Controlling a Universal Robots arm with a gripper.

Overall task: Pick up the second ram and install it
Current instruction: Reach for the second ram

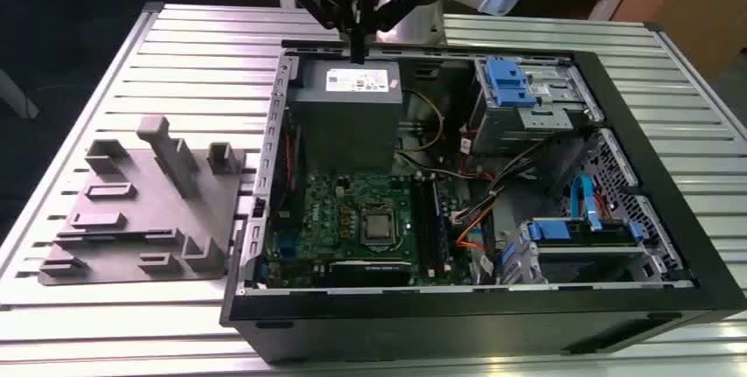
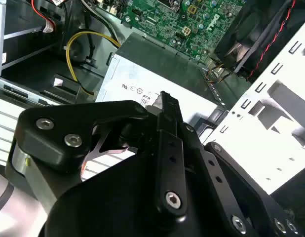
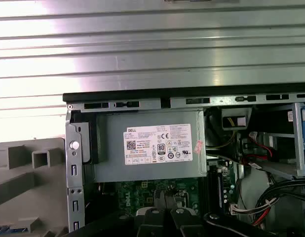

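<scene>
My gripper (image 1: pixel 356 53) hangs over the back edge of the open computer case, just above the grey power-supply box (image 1: pixel 348 115). Its fingers are shut, and nothing sticks out past the tips in either wrist view (image 2: pixel 164 97) (image 3: pixel 167 213). A long thin dark stick (image 1: pixel 438 219) stands on edge in the memory slots, on the exterior view's right of the processor on the green motherboard (image 1: pixel 350 211). The first wrist view shows that stick (image 3: pixel 220 190) too. I cannot tell whether it is the second ram. The grey tray (image 1: pixel 117 219) with upright blocks holds a thin stick.
The black case (image 1: pixel 491 316) lies open on a slatted metal table (image 1: pixel 187 45). Blue-latched drive cages (image 1: pixel 520 88) (image 1: pixel 583 233) and loose cables (image 1: pixel 467 211) fill its side on the exterior view's right. A yellow cable (image 2: pixel 81 44) runs beside the power-supply box (image 2: pixel 157 69).
</scene>
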